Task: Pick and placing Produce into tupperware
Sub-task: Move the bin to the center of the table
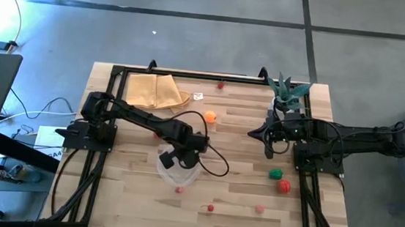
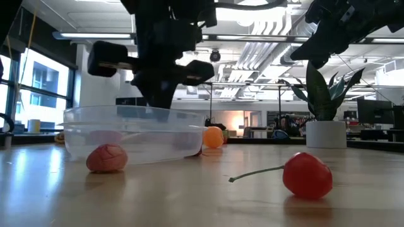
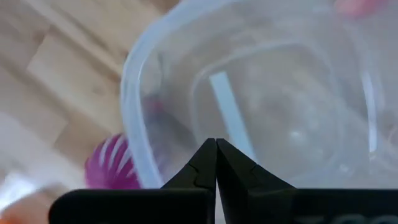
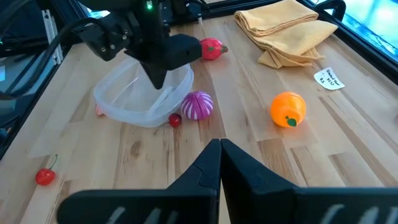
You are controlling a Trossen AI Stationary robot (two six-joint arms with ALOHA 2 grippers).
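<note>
Left gripper point(image 1: 178, 158) hovers over the clear tupperware point(image 4: 121, 102), fingers pressed shut, holding nothing. Right gripper point(image 1: 254, 133) waits beside the potted plant point(image 1: 290, 92), fingers also shut and empty. The cherry point(image 2: 307, 175) near the tupperware looks light, hard, roll-prone; grip its round body, not the stem.

Overhead and low views share the tupperware point(image 1: 179, 172); left wrist view seems closest.

Left tool point(image 1: 176, 157) hovers over clear tupperware point(image 1: 179, 175)
</note>
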